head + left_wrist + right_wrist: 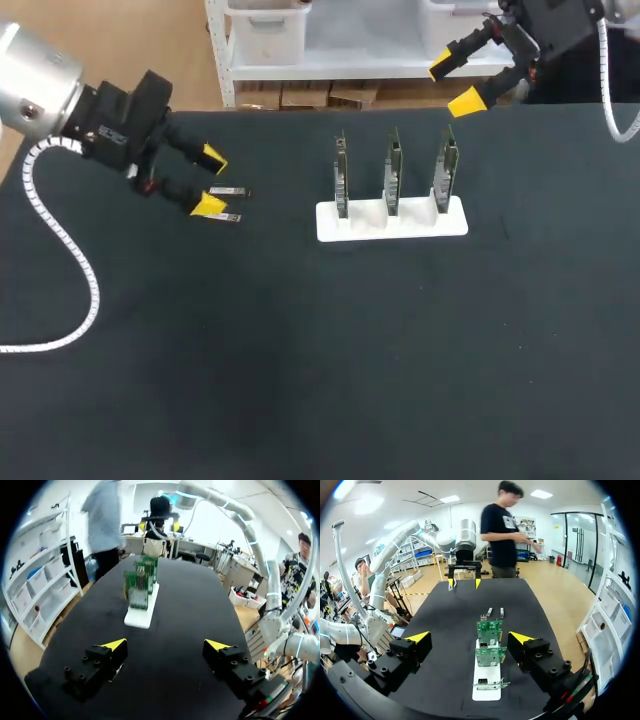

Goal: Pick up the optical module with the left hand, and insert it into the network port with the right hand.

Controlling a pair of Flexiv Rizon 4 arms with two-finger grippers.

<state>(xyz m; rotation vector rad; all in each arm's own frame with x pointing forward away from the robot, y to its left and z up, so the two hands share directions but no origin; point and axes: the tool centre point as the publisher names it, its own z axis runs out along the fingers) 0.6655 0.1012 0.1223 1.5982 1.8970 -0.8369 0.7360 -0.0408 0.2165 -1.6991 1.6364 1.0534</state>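
Two small silver optical modules point(230, 190) point(225, 217) lie side by side on the black table, left of centre. My left gripper point(209, 181) hovers open just left of them, its yellow fingertips point(208, 205) over their near ends. Three upright green network boards point(392, 170) stand in a white rack point(400, 222) at mid-table. My right gripper point(452, 85) hangs open above the table's far edge, behind the rack. In the right wrist view the rack point(486, 687) lies ahead of that open gripper point(470, 637), with the modules point(490, 611) beyond it.
In the left wrist view the rack point(141, 616) and its boards point(142, 577) stand ahead of my open left gripper point(166, 645). A white spiral cable point(70, 260) trails from my left arm across the table's left side.
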